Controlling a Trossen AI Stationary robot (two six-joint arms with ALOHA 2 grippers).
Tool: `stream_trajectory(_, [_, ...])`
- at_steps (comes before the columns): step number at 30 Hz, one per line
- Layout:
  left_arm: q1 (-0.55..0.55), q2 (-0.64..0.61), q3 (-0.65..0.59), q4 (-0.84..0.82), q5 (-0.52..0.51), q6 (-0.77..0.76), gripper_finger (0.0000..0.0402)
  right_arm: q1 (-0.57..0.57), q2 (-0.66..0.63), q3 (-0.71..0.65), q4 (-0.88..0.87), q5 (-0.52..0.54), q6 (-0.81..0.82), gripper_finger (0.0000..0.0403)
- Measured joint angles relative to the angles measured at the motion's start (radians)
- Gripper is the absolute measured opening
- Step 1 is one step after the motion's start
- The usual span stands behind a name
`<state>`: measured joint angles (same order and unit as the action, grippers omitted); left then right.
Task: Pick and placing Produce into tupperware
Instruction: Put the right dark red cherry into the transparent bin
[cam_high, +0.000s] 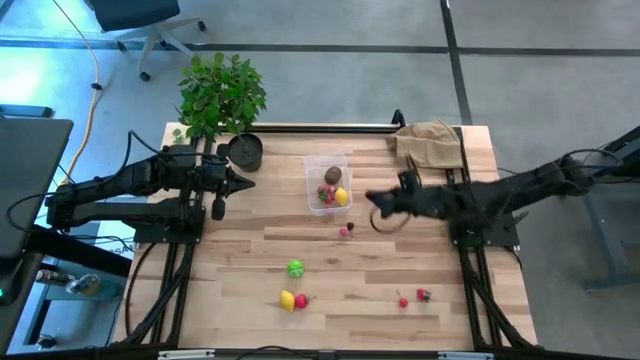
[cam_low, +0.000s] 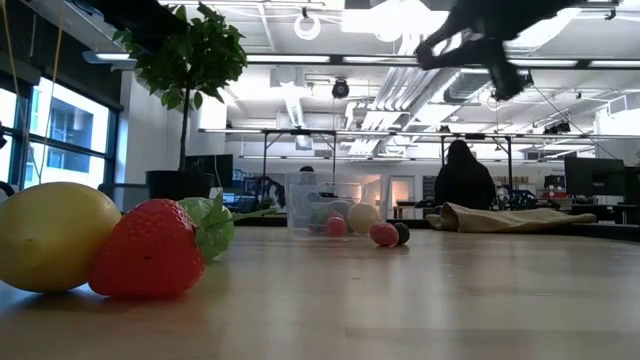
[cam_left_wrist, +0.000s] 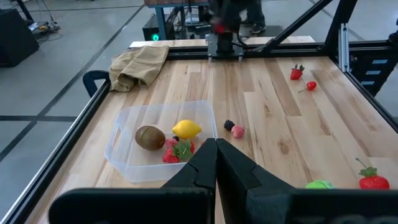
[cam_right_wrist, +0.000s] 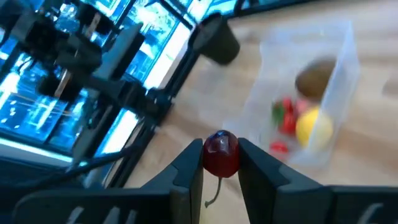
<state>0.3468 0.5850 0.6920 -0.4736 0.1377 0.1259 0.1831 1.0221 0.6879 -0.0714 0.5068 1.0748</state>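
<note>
Clamped between your right gripper (cam_right_wrist: 221, 163)'s two fingers, right up against its wrist camera, is a dark red cherry (cam_right_wrist: 221, 152), its stem hanging down between them. Gripped across its round body like that, it should drop straight when you let go.

From above, that gripper (cam_high: 384, 202) hangs over the table at about 3 o'clock from the tupperware (cam_high: 311, 168), near it but not yet over its rim. The tub sits toward the 12 o'clock side of the table, a little right of the black pot (cam_high: 245, 151). Already inside are a brown kiwi (cam_left_wrist: 150, 137), a lemon (cam_left_wrist: 186, 129) and some red pieces. Judging from this, you are mid-carry: the cherry has to travel toward 9 o'clock before release.

Loose Produce is left on the wood. Two small pieces, a pink ball (cam_left_wrist: 238, 131) and a dark berry (cam_left_wrist: 229, 125), lie just beside the tub at its 5 o'clock. Farther toward 6 o'clock lie a green round one (cam_high: 295, 267) and another lemon (cam_high: 287, 299) touching a strawberry (cam_high: 301, 300). Two more red bits (cam_high: 423, 294) sit at about 4 o'clock.

Your left gripper (cam_left_wrist: 216, 149) waits at 9 o'clock from the tub, fingers pressed together with nothing between them, pointed at the tub and clear of the right arm's path.
</note>
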Motion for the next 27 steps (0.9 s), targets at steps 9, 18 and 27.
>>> stream_trajectory(9, [0.000,0.000,0.000,-0.001,0.000,0.000,0.0001,-0.290,0.271,0.355,-0.232,-0.259,-0.266,0.0071])
stream_trajectory(18, [0.000,0.000,0.000,0.000,0.000,0.000,0.0001,-0.439,0.695,0.730,-0.502,-0.450,-0.529,0.0071])
stream_trajectory(27, [0.000,0.000,0.000,0.000,0.000,0.000,0.0001,-0.497,1.067,1.031,-0.631,-0.566,-0.740,0.0071])
